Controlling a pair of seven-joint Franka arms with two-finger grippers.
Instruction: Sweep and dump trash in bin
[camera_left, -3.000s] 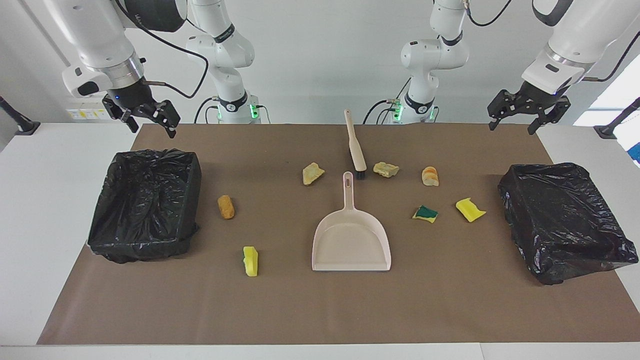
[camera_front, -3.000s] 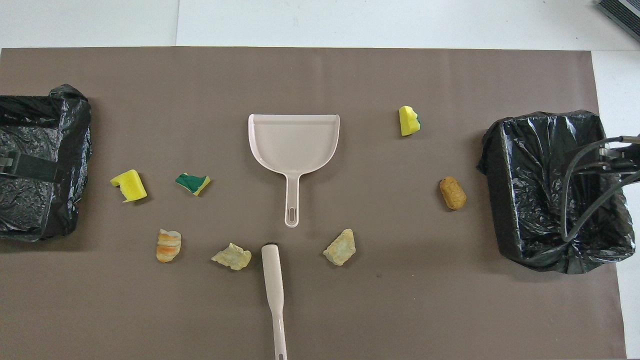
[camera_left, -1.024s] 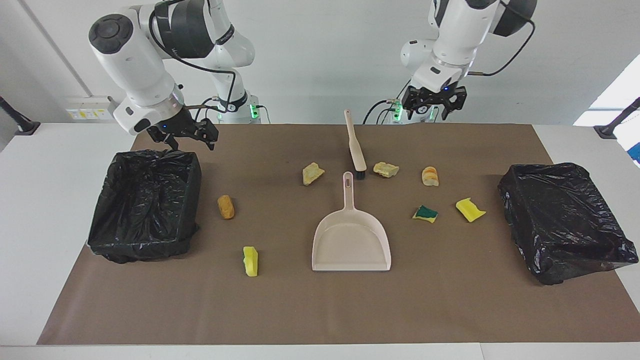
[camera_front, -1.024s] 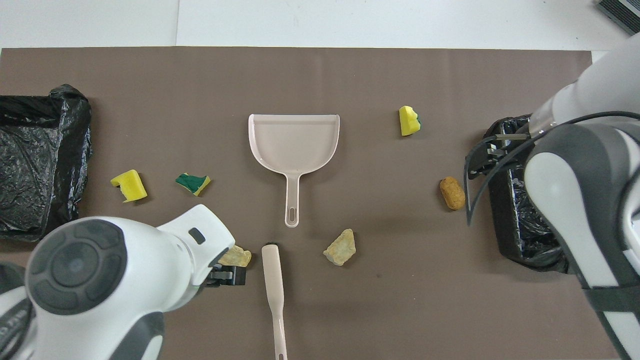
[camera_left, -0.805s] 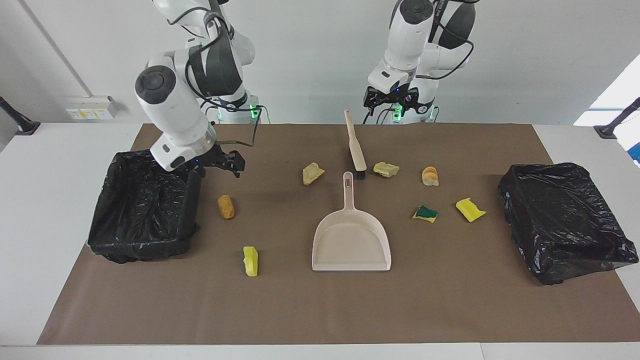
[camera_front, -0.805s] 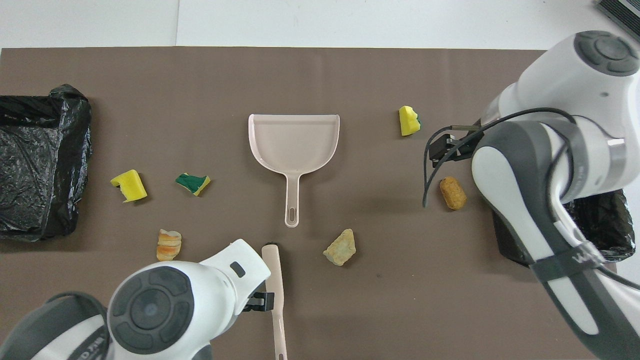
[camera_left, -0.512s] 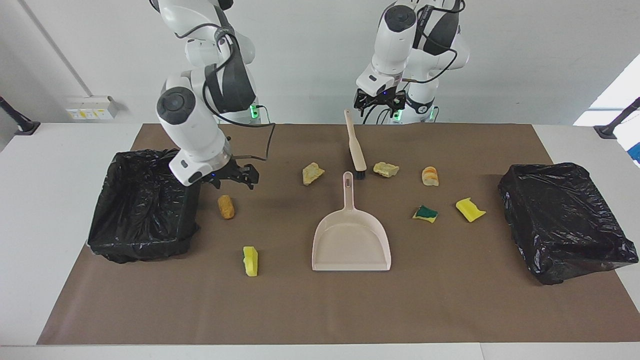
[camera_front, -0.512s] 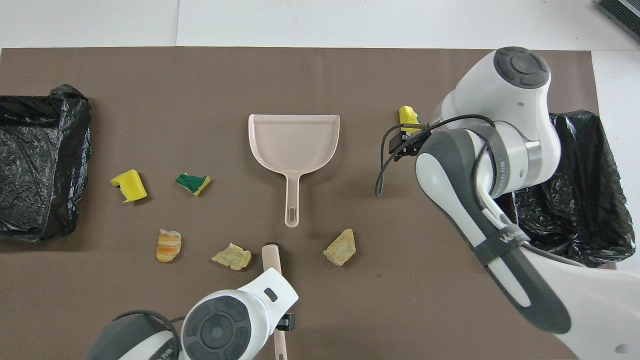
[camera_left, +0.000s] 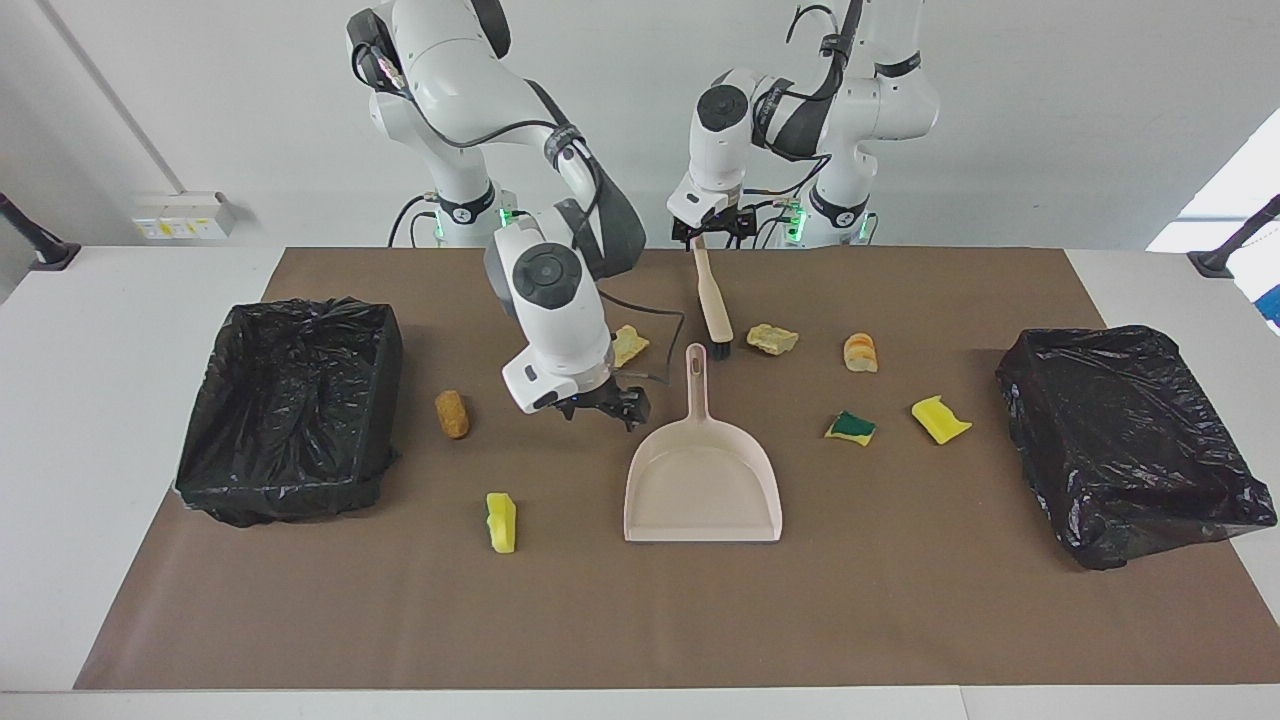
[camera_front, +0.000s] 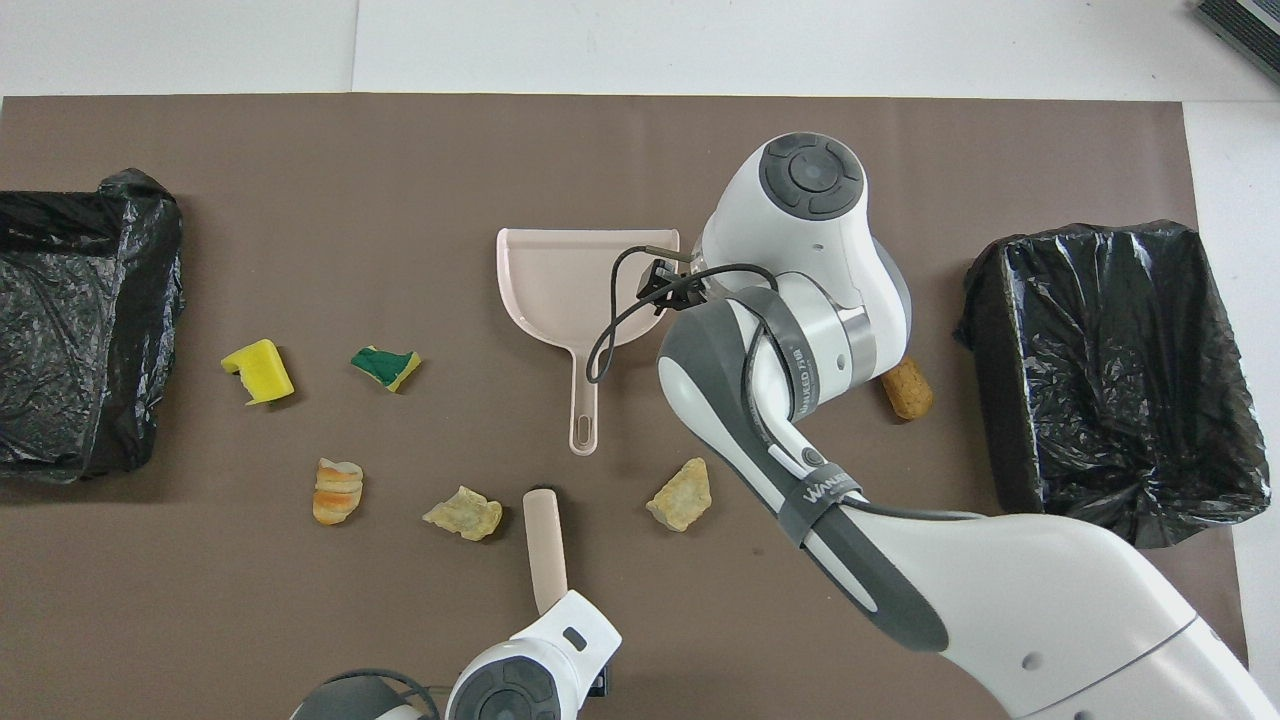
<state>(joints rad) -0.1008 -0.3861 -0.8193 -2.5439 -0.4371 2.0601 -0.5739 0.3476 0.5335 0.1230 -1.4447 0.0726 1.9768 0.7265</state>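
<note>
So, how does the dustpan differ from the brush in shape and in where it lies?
The dustpan is broad, with a flat open tray and a short handle; the brush is slim, with dark bristles at one end. The dustpan lies farther from the robots than the brush, its handle pointing toward the bristles. Both are beige and lie flat on the brown mat.

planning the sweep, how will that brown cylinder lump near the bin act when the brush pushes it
The brown lump has a rounded, roughly cylindrical body lying on its side on the mat, so it will probably roll rather than slide if pushed across its long axis. It is small and bread-like, so likely light, and a brisk stroke might send it past the dustpan.
</note>
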